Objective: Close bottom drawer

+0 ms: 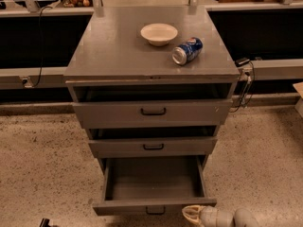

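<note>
Bottom drawer (pixel 123 206): pulled well out, lowest of three.
Gripper (pixel 191 215): just beside its front's right end (pressed together).
Risk: off-centre push may skew and jam it.

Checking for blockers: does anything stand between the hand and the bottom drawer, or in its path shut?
Nothing visible. The hand lies at the front of the bottom drawer, right of its handle; nothing shows inside the drawer to block its slide in.
</note>
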`<state>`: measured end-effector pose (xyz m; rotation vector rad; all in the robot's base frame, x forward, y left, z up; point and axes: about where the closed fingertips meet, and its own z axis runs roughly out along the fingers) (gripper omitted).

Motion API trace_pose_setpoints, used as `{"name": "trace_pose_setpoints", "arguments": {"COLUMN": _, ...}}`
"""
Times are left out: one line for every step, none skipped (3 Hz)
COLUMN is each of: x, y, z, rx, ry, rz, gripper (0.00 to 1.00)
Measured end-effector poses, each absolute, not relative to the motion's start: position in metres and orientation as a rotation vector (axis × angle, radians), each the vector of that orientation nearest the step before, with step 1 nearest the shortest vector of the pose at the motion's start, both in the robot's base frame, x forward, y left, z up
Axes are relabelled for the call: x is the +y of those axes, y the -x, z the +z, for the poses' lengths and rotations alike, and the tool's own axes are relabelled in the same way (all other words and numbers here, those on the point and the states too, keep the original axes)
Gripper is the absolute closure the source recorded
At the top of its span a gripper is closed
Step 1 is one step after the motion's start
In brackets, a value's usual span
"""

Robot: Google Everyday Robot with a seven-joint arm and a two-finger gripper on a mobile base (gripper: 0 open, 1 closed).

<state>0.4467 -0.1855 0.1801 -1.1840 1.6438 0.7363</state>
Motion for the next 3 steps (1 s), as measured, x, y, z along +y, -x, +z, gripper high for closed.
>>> {"name": "trace_pose_setpoints", "arguments": {"x": -0.178, "y": -0.484, "z": 0.152, "rx": 1.652, "ry": 1.179, "rz": 0.733, "gripper": 1.00}}
{"name": "trace_pose_setpoints", "arguments": {"x": -0.178, "y": -0.484, "z": 0.152, "rx": 1.652, "ry": 1.179, "rz": 0.733, "gripper": 1.00}}
{"name": "trace_pose_setpoints", "arguments": {"x": -0.167, "y": -0.499, "z": 0.148, "rx": 1.627, "ry": 1.215, "rz": 0.707, "gripper": 1.00}}
